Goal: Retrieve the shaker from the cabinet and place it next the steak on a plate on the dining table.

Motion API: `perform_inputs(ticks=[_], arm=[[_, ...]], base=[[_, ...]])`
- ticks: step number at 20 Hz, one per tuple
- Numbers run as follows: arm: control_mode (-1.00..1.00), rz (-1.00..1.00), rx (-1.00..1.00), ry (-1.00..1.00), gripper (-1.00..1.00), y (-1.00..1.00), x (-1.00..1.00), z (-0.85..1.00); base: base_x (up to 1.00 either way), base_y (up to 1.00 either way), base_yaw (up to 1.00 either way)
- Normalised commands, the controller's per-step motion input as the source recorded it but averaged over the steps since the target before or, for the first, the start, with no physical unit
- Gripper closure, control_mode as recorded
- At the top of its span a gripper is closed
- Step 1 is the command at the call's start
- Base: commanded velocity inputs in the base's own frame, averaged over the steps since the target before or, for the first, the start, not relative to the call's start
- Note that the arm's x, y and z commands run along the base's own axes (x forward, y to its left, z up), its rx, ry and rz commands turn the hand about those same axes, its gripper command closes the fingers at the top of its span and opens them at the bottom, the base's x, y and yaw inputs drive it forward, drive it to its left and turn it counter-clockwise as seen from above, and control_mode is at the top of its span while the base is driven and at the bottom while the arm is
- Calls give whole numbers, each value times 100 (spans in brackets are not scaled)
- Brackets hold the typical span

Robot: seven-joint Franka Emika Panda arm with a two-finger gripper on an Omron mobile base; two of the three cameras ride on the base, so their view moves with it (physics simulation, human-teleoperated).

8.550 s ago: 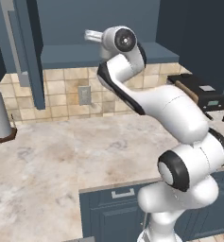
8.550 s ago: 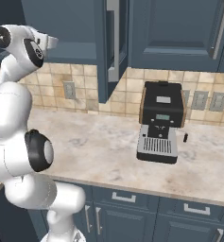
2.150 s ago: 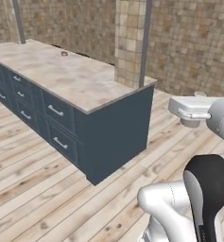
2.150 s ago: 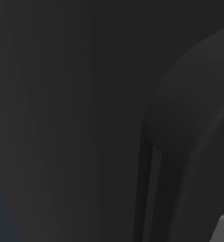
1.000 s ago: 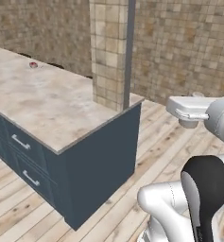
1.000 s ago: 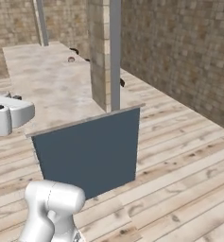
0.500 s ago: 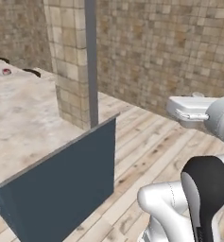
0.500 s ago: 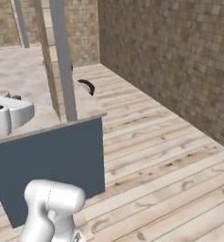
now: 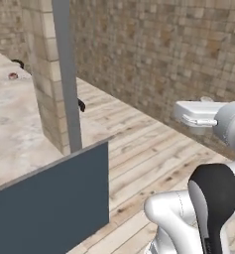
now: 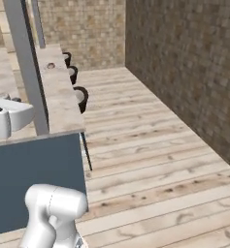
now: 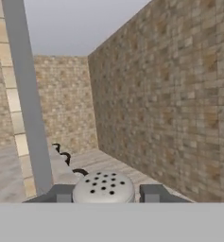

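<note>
In the hand view my gripper [image 11: 104, 194] is shut on the shaker [image 11: 104, 185]. Its rounded grey cap with small holes sits between the two dark fingertips [image 11: 153, 193]. The white hand [image 9: 198, 114] is held out level over the wooden floor, beside the near end of the dining table [image 9: 15, 129]. Far along the beige top lies a small pale round plate [image 10: 51, 65] with a reddish spot, the steak [image 9: 12, 76], too small to make out well. The cabinet is out of view.
The table's dark blue end panel [image 9: 54, 198] stands close in front of the base. A grey post [image 9: 67, 74] and a tiled column [image 9: 42, 74] rise from the table. Dark stools [image 10: 80, 97] line its side. A stone wall [image 10: 184, 63] bounds the wooden floor [image 10: 150, 160].
The whole picture has swung as the base drives and turns: the kitchen counter is gone and the dining table's end has come near. The hand keeps its pose with the shaker.
</note>
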Motion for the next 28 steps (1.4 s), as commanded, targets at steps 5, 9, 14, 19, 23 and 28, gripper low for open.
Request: perform_inputs(ticks=[5, 9, 14, 19, 23, 28], arm=[[100, 0, 0, 0, 100, 0, 0, 0], [100, 0, 0, 0, 100, 0, 0, 0], [100, 0, 0, 0, 100, 0, 0, 0], [100, 0, 0, 0, 100, 0, 0, 0], [100, 0, 0, 0, 100, 0, 0, 0], [100, 0, 0, 0, 100, 0, 0, 0]], base=[[82, -92, 50], [46, -90, 59], [21, -100, 57], [16, -100, 33], [53, -100, 2], [94, -100, 16]])
